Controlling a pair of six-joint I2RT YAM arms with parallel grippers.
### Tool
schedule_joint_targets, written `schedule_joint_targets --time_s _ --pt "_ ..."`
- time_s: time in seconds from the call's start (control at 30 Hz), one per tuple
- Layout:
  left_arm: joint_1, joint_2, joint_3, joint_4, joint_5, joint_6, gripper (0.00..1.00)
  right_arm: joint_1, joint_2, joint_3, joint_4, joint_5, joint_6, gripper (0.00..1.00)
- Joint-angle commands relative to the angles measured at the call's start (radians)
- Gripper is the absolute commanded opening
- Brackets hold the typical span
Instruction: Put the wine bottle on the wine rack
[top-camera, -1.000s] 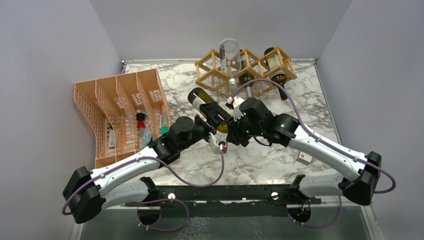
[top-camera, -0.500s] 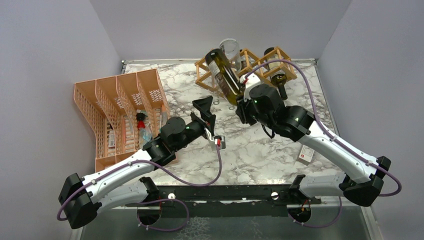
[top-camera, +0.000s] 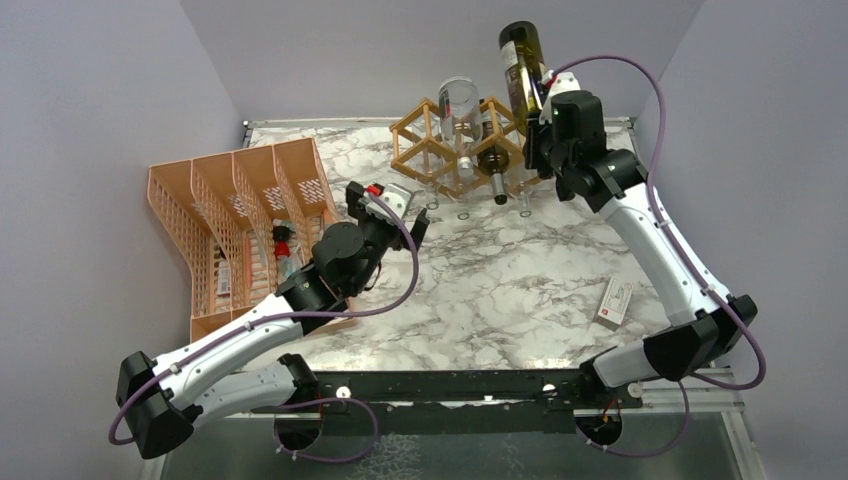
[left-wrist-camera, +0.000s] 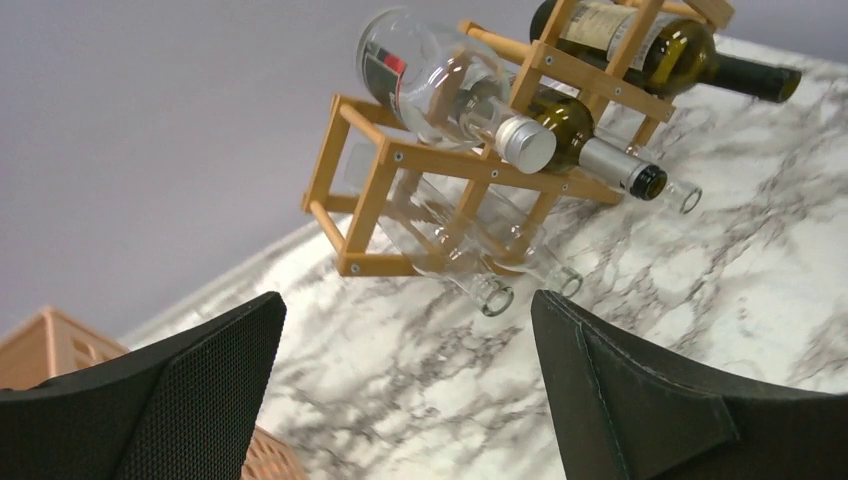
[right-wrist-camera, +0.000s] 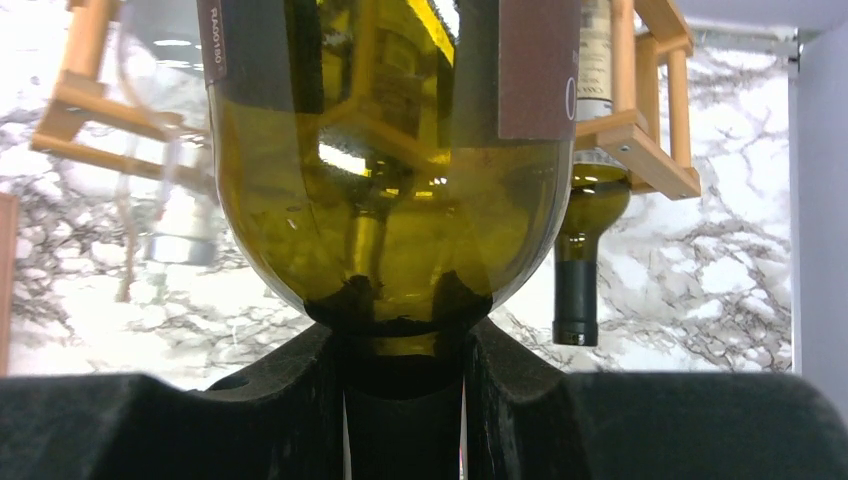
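Observation:
The wine bottle (top-camera: 522, 60) is dark green glass with a dark label. My right gripper (top-camera: 549, 103) is shut on its neck and holds it base-up, high above the right end of the wine rack (top-camera: 430, 150). In the right wrist view the bottle (right-wrist-camera: 385, 150) fills the frame above the gripper (right-wrist-camera: 405, 370), with the rack (right-wrist-camera: 640, 130) behind it. The light-wood rack (left-wrist-camera: 370, 190) holds a clear bottle (left-wrist-camera: 430, 75) and green bottles (left-wrist-camera: 580, 140). My left gripper (top-camera: 390, 207) is open and empty over the table, left of the rack; it also shows in the left wrist view (left-wrist-camera: 405, 310).
An orange mesh organizer (top-camera: 240, 230) with small items stands at the left. A small white box (top-camera: 614, 300) lies near the right front. Clear bottles (left-wrist-camera: 470, 270) lie in the rack's lower cells, necks toward me. Grey walls close in at back and sides.
My right gripper has carried the bottle from the table's middle up and back to above the rack's right end. My left gripper has risen a little and turned, open.

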Motion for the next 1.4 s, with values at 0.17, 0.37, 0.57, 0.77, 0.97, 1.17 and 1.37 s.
schedule_joint_targets --time_s 0.17,0.37,0.57,0.77,0.97,1.17,1.37 --pt "-0.001 0.081 0.175 -0.413 0.176 -0.461 0.99 -0.190 0.099 0.042 0.094 -0.249 0.048 0.01" --pt "-0.002 0.174 0.153 -0.479 0.368 -0.491 0.99 -0.228 0.165 0.038 0.082 -0.295 0.045 0.01" --pt "-0.002 0.228 0.171 -0.535 0.230 -0.679 0.99 -0.244 0.208 0.030 0.060 -0.334 0.044 0.01" --pt "-0.002 0.205 0.192 -0.531 0.292 -0.597 0.99 -0.246 0.221 0.017 0.018 -0.327 0.041 0.01" --pt "-0.002 0.177 0.160 -0.481 0.230 -0.581 0.99 -0.246 0.264 0.037 -0.020 -0.293 0.036 0.02" --pt "0.000 0.146 0.146 -0.457 0.177 -0.606 0.99 -0.246 0.289 0.026 -0.029 -0.291 0.036 0.11" --pt "-0.001 0.114 0.149 -0.450 0.178 -0.542 0.99 -0.246 0.282 0.016 -0.027 -0.272 0.044 0.41"
